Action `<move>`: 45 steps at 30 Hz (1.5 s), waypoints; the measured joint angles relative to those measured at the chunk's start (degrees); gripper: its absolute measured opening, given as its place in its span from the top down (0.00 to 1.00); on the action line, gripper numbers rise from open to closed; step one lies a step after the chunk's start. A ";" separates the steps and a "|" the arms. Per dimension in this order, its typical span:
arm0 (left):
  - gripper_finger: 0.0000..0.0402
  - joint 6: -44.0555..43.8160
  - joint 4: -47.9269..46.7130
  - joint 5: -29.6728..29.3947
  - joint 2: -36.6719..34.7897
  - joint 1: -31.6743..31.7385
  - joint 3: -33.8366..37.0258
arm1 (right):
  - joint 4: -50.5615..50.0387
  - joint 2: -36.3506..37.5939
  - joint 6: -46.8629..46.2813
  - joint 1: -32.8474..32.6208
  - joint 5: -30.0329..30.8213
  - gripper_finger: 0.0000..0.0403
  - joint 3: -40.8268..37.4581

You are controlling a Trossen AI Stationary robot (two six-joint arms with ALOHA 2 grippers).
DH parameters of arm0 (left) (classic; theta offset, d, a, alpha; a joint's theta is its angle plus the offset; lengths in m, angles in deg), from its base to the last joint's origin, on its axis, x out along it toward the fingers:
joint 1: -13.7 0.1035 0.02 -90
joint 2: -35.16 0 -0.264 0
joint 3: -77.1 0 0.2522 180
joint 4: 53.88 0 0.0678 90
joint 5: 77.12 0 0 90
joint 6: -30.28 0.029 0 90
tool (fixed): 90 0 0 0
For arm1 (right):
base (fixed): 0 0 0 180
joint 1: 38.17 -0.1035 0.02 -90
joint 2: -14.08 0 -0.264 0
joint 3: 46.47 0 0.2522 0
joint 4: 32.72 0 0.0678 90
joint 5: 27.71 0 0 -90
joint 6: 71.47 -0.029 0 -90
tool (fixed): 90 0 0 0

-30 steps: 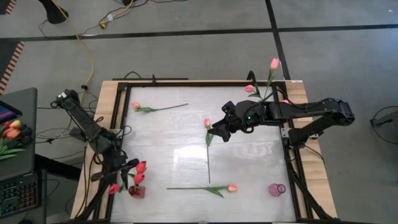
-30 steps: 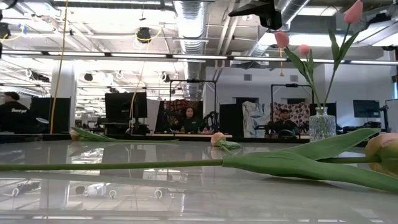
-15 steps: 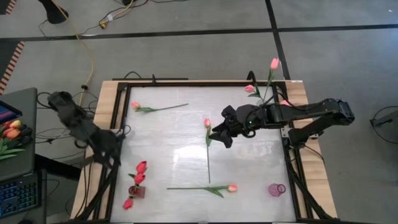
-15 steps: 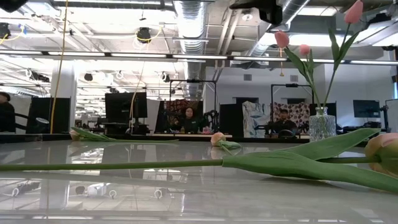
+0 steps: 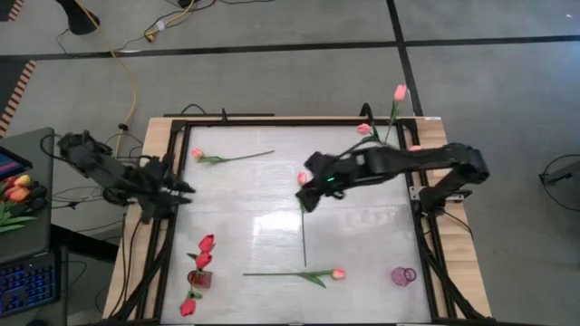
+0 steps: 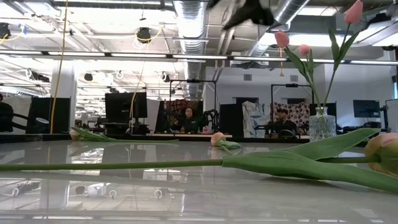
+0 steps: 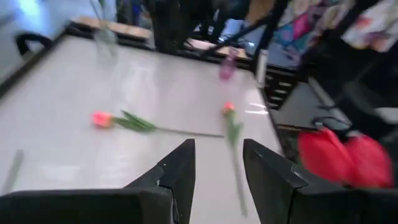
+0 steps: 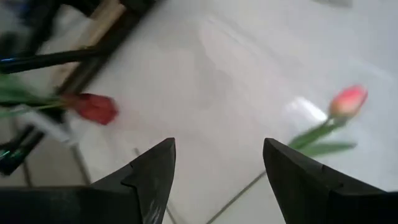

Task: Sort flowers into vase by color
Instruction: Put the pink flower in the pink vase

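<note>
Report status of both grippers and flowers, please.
Left gripper open, empty, at table's left edge. Right gripper open above middle tulip. Three tulips loose. Nothing blocking.

Three vases (image 5: 403, 275), nine tulips (image 5: 338, 273), three lying loose, two arms (image 5: 399, 161)

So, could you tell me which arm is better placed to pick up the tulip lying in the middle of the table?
The right. Its open gripper hovers right by the middle tulip; the left gripper sits at the table's left edge.
</note>
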 joint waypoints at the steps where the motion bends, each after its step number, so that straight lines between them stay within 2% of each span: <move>1: 0.70 1.50 1.33 -0.33 1.23 0.91 0.02 | -0.85 -2.27 -2.43 -0.05 0.15 0.33 0.64; 3: 0.70 4.89 4.73 1.40 3.66 3.25 0.02 | -2.61 -6.71 -7.56 -0.05 0.09 0.33 1.43; 6: 0.70 8.93 8.68 8.48 6.26 8.19 0.02 | -5.97 -12.62 -15.50 0.11 0.07 0.33 1.92; 10: 0.70 11.35 9.71 15.83 6.99 17.12 -0.45 | -7.90 -17.67 -21.23 -0.30 0.05 0.33 1.98; 13: 0.70 12.22 10.46 21.65 6.98 26.12 -0.50 | -7.69 -20.00 -25.01 -1.45 0.18 0.33 1.98; 18: 0.70 14.86 12.18 37.81 11.27 41.91 -0.59 | -7.37 -22.58 -28.99 -2.91 2.50 0.33 2.05; 22: 0.73 16.90 11.81 45.33 16.57 49.60 -0.46 | -7.17 -24.62 -30.34 -3.30 3.76 0.33 2.05; 27: 0.77 19.25 12.56 45.43 19.08 52.71 1.10 | -6.46 -27.35 -30.39 -3.43 3.72 0.33 2.05; 32: 0.77 13.21 22.56 42.14 15.06 53.99 11.30 | -5.14 -29.34 -30.09 -3.37 3.70 0.33 2.05; 38: 0.77 3.49 30.14 42.11 8.55 54.14 23.19 | -4.82 -30.33 -29.90 -3.30 4.40 0.34 1.87; 41: 0.77 0.73 32.09 42.16 6.02 53.46 25.62 | -3.11 -31.28 -29.88 -3.06 4.40 0.39 1.26; 45: 0.77 -0.28 32.39 40.59 3.24 52.35 25.75 | -2.33 -31.82 -29.89 -3.11 4.14 0.51 0.38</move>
